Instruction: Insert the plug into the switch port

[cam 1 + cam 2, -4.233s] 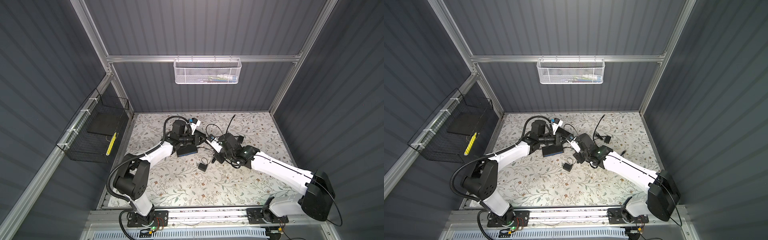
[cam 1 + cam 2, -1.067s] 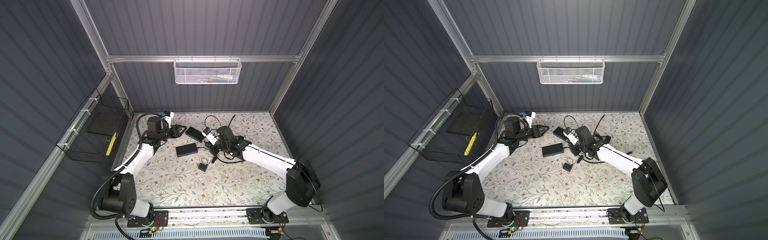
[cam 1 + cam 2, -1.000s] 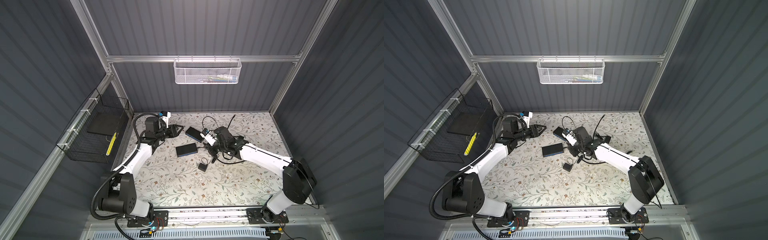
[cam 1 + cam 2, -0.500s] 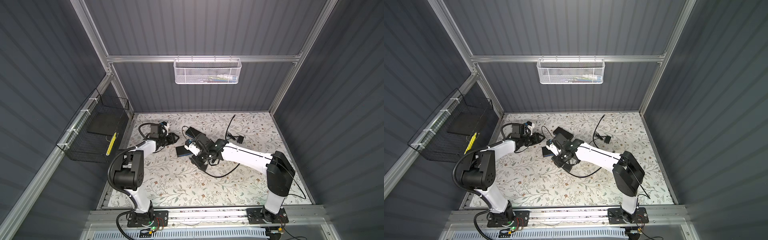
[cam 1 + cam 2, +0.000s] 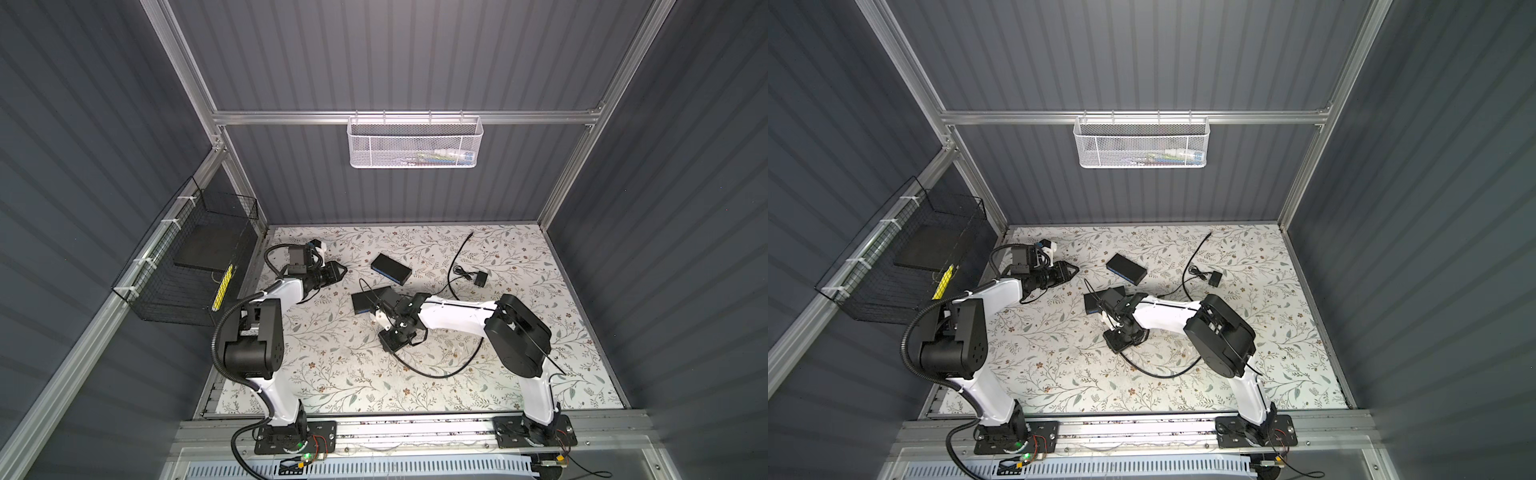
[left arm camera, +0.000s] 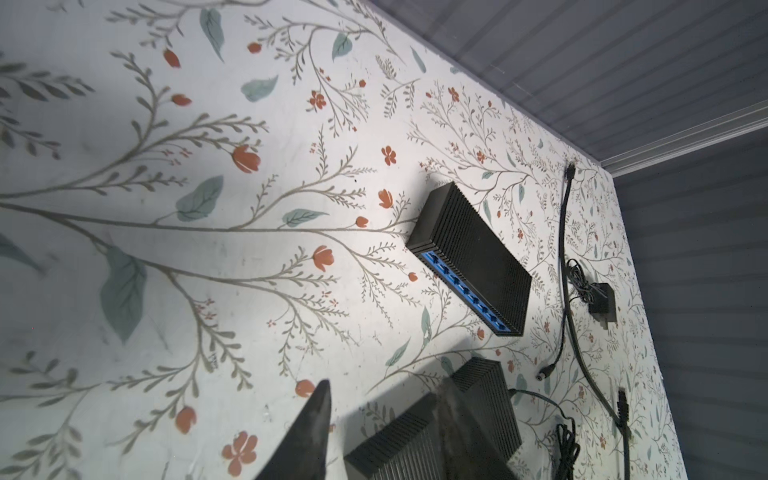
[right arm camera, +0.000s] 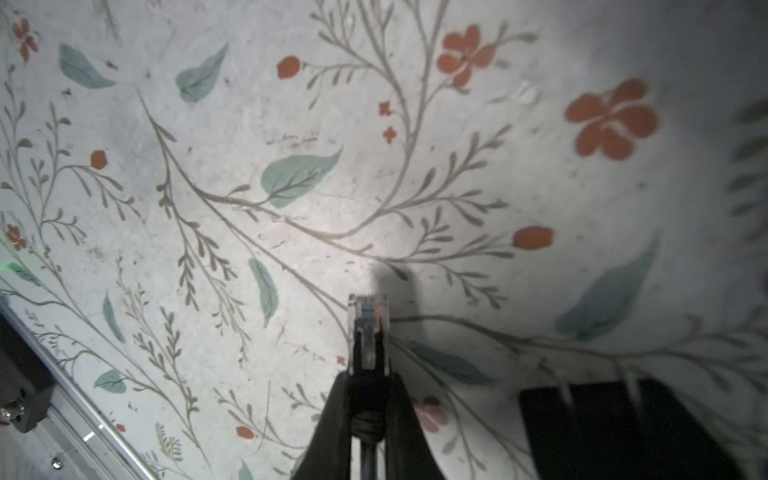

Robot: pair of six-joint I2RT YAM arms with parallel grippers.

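Your right gripper (image 7: 368, 384) clamps the plug (image 7: 368, 328); nothing steadies the switch (image 5: 360, 303), so your push may just shove it away.

Top views overhead, looking down; right wrist close behind plug (image 7: 368, 328)

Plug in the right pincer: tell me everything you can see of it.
The plug is a clear plastic network-type connector: contacts at the tip, blue and orange wires inside, black boot behind. The right pincer is shut on the boot, one finger each side, clear body sticking straight out. It points at bare floral mat, no port before it; whether the tip touches the mat is unclear.
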